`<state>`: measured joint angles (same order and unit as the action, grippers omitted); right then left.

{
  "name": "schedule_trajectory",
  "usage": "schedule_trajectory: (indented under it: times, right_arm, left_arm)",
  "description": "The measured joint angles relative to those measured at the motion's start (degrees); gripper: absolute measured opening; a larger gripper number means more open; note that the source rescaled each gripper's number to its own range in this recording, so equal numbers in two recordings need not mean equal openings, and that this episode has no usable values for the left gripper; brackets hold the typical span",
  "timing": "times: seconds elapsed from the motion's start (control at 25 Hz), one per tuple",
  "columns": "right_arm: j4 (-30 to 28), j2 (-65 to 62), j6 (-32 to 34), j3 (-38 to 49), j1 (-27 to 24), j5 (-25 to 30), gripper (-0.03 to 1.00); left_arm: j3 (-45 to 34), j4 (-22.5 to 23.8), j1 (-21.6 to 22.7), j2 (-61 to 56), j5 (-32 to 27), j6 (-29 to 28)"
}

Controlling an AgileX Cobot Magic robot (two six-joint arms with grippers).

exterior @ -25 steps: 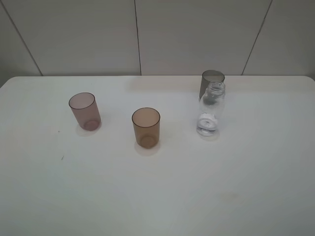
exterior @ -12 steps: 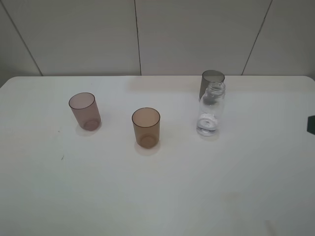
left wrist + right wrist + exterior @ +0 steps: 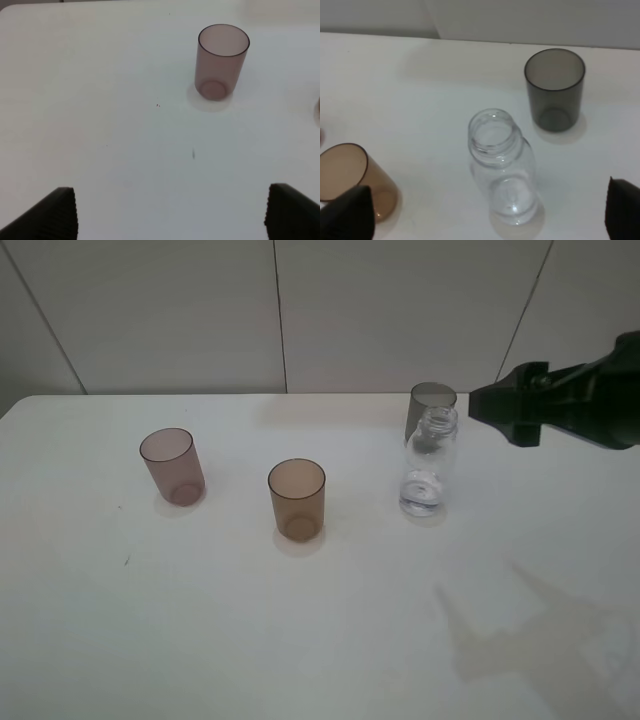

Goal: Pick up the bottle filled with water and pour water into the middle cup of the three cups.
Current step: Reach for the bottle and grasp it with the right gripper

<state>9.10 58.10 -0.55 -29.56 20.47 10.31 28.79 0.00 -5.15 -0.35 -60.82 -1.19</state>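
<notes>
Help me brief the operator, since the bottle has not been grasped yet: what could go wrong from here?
1. The dark grey cup stands close behind the bottle; the open right gripper, closing around the bottle, might clip and topple it.
2. The bottle has no cap, so a knock or early tilt on the way to the middle cup could spill water onto the table.

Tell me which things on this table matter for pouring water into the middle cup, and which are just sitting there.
For the job:
- the bottle, clear and uncapped, standing upright
- the middle cup, brown-orange, upright

Just standing by:
- the pinkish-mauve cup, on the left, only marks one end of the row
- the dark grey cup, just behind the bottle, marks the other end
</notes>
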Motion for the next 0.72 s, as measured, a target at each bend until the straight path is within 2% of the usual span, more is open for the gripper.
schedule_trajectory:
  times: [0.32, 0.52, 0.72]
  right_arm:
    - [3.7, 8.2, 0.0, 15.4, 5.7, -30.5, 1.00]
    - [0.8, 16.5, 0.0, 22.1, 8.6, -51.5, 1.00]
    - [-0.7, 30.0, 0.0, 24.8, 8.8, -72.0, 1.00]
  left_arm:
    - [0.0, 0.0, 0.0, 0.0, 0.0, 0.0]
    - [0.0, 0.0, 0.0, 0.0, 0.0, 0.0]
    - [0.0, 0.0, 0.0, 0.0, 0.0, 0.0]
